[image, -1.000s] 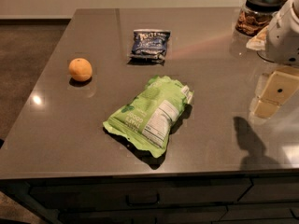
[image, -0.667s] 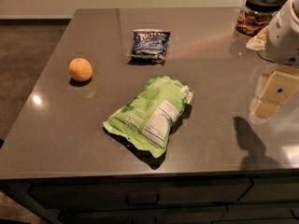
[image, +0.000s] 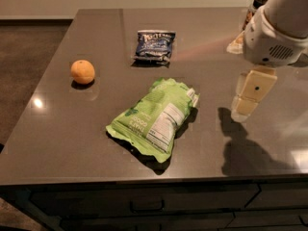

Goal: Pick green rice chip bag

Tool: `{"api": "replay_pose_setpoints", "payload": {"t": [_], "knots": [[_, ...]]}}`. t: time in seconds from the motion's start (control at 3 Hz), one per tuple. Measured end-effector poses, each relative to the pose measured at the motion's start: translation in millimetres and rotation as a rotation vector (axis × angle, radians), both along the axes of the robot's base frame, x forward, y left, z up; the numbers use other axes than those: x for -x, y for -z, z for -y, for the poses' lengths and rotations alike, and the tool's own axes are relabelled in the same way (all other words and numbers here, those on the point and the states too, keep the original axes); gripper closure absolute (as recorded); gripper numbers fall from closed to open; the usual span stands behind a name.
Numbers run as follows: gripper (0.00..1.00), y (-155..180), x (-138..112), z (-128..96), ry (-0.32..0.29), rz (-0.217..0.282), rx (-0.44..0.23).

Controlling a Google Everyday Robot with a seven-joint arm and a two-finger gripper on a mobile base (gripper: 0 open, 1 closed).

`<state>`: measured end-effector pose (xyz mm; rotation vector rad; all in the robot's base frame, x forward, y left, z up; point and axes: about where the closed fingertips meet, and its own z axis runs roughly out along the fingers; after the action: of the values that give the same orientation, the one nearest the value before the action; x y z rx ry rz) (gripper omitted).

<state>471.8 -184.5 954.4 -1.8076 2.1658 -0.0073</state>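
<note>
The green rice chip bag (image: pixel 153 118) lies flat on the dark grey table (image: pixel 62 129), near the middle toward the front edge, with its white label panel facing up. My gripper (image: pixel 250 94) hangs from the white arm at the right. It is above the table, to the right of the bag and clear of it, and holds nothing. Its shadow falls on the table below it.
A smaller dark blue snack bag (image: pixel 154 46) lies behind the green bag. An orange (image: pixel 83 71) sits at the left. A dark-lidded jar (image: pixel 257 4) stands at the back right, partly hidden by my arm. Drawers run under the table's front edge.
My arm and gripper have moved left, closer to the green bag, and now cover more of the jar. The objects on the table have not moved.
</note>
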Motion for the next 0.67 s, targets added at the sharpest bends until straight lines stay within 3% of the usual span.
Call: {"api": "replay_pose_setpoints", "payload": {"t": [0.67], "knots": [[0.00, 32.1, -27.5, -52.7, -0.066, -0.065, -0.024]]}}
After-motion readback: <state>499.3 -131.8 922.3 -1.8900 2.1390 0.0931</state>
